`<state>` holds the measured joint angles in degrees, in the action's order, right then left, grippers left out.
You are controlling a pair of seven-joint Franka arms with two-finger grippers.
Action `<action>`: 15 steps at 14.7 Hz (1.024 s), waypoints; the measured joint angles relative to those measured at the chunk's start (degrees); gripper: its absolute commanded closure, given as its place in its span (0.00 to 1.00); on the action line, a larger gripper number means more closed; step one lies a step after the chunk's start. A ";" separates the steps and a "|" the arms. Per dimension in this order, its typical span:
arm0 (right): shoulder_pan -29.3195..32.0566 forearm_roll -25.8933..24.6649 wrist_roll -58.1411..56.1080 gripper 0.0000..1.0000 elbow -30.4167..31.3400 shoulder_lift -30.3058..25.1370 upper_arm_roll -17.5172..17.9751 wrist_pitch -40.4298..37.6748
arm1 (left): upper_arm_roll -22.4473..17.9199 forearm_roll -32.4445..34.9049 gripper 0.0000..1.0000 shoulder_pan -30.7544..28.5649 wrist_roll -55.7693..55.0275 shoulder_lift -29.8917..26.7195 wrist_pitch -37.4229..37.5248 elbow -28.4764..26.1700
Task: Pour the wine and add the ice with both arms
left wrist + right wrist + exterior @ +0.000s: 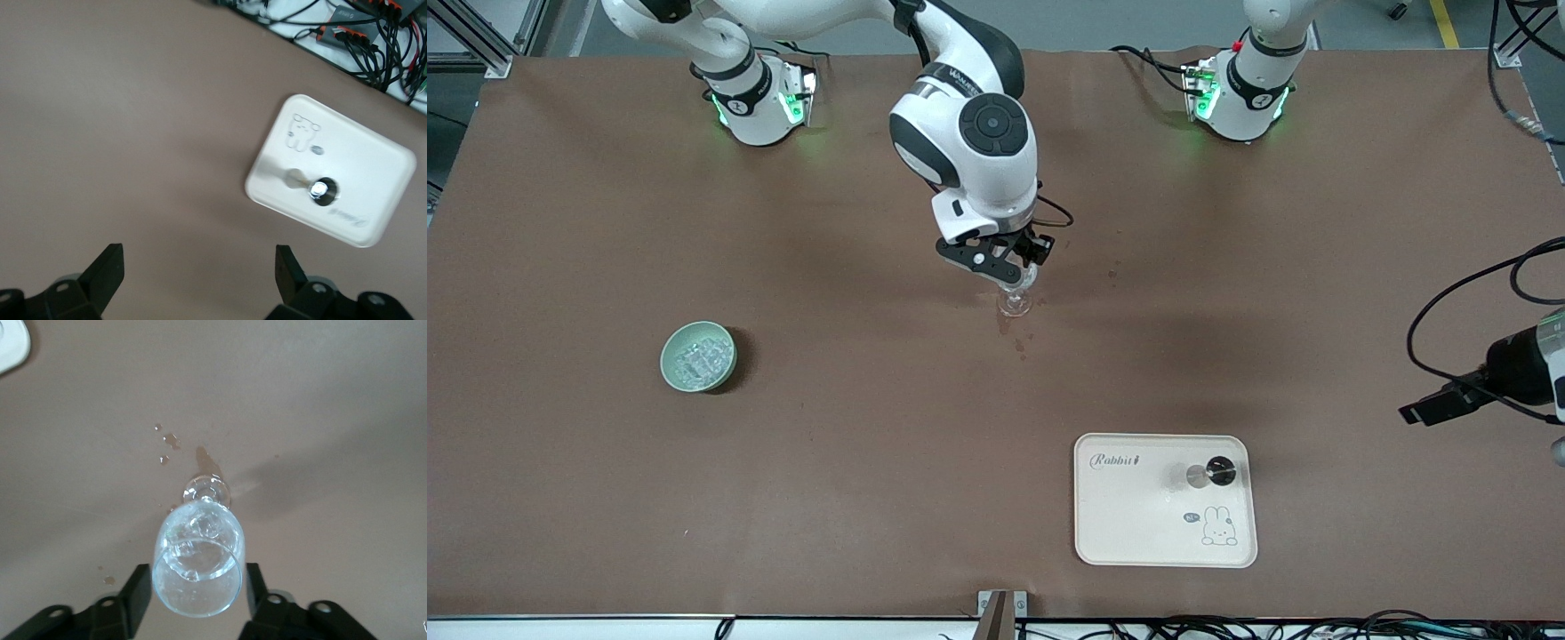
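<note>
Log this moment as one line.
right gripper: open around glass, clear liquid inside | left gripper: open, moving | jigger: on tray | bowl: ice

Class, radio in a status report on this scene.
Right hand open around glass, clear liquid inside. Left hand open, moving. Jigger on tray. Nothing blocking.

Stemmed glass (199, 563) with clear liquid between right tool (193, 597) fingers, droplets (167, 441) nearby.

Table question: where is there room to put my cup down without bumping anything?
The bare brown table between the pale green bowl and the white tray is free. Crowded: around the stemmed glass, where the right gripper stands with open fingers either side. The left gripper hangs open above the tray's end.
</note>
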<state>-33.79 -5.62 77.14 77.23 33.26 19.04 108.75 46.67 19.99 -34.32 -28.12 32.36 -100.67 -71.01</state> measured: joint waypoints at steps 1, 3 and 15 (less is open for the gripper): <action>0.55 -0.29 0.00 0.00 -0.73 -0.43 -0.12 -0.79 | 0.20 1.74 0.00 0.06 3.89 -1.27 0.16 0.00; 2.32 -2.57 -0.06 0.00 -1.90 -2.64 -0.14 -2.94 | 0.24 2.81 0.00 0.12 9.39 -3.64 0.68 -0.05; 26.90 -5.09 -32.44 0.00 -2.57 -22.67 -2.28 -23.78 | 1.98 3.09 0.00 0.08 15.18 -10.06 4.31 -0.21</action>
<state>-6.89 -10.70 44.70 74.66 10.59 16.76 84.97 48.65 23.08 -34.24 -12.94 22.30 -96.36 -71.23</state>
